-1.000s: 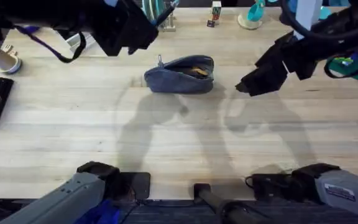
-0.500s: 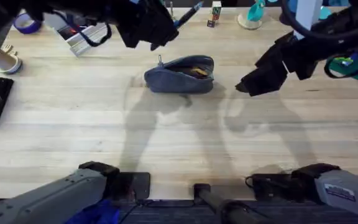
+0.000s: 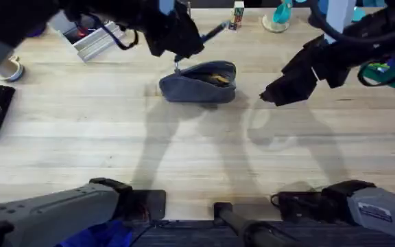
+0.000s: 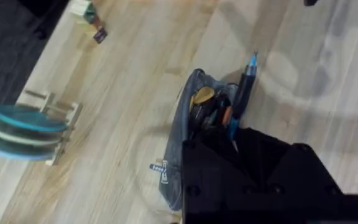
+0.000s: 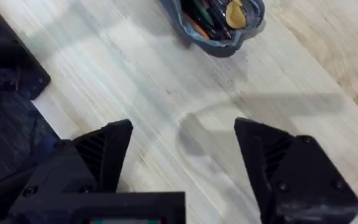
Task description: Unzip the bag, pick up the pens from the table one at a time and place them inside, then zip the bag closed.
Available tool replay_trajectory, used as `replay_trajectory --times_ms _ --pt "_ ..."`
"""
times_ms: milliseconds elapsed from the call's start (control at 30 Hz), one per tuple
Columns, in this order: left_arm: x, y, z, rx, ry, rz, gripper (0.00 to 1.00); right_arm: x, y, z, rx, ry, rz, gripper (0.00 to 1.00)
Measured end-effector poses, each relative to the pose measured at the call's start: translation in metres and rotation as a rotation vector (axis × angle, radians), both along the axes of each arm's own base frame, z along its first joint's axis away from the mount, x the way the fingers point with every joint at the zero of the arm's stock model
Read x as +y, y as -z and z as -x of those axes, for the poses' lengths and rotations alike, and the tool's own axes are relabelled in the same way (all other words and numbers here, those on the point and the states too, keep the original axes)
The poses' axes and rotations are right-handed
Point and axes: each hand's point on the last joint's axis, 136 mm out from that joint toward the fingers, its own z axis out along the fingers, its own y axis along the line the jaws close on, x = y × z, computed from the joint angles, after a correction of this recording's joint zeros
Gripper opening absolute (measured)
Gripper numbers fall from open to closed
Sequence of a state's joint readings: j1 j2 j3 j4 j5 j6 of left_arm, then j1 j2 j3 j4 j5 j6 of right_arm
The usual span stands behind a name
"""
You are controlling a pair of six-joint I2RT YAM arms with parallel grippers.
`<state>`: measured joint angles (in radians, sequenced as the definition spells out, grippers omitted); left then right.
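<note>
Shifted rightward since a second ago, now hovering high up, just behind the middle of the bag's [image 3: 199, 82] back edge: left gripper [image 3: 184, 46], clamped on a blue-tipped pen [image 3: 214, 31] and angling it down toward the open mouth, probably to slide it in among the pens [image 4: 213, 109] already inside. Resting unzipped on the table [image 3: 81, 137], mouth up, ready to receive. Sticking out behind the bag's back edge, near its left end, the zipper pull [image 3: 177, 66], lying free for closing later. Well right of the bag, parked clear: right gripper [image 5: 182, 146], jaws spread wide and empty, likely waiting to steady the fabric.
</note>
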<state>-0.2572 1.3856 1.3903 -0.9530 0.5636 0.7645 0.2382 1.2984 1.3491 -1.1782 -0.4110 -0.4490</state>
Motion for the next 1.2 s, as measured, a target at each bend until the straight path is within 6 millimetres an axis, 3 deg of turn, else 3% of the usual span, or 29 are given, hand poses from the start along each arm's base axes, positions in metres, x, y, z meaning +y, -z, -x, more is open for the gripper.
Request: replay_trajectory --times_ms 333,833,1200 --pt "-0.021 0.035 -0.003 0.051 0.063 -0.087 0.040 0.000 0.000 0.000 0.000 0.000 0.000 0.997" --pt "-0.028 0.078 -0.029 0.095 0.073 -0.131 0.040 0.000 0.000 0.000 0.000 0.000 0.000 0.998" --pt "-0.031 0.105 -0.038 0.130 0.096 -0.154 0.040 0.000 0.000 0.000 0.000 0.000 0.000 0.997"
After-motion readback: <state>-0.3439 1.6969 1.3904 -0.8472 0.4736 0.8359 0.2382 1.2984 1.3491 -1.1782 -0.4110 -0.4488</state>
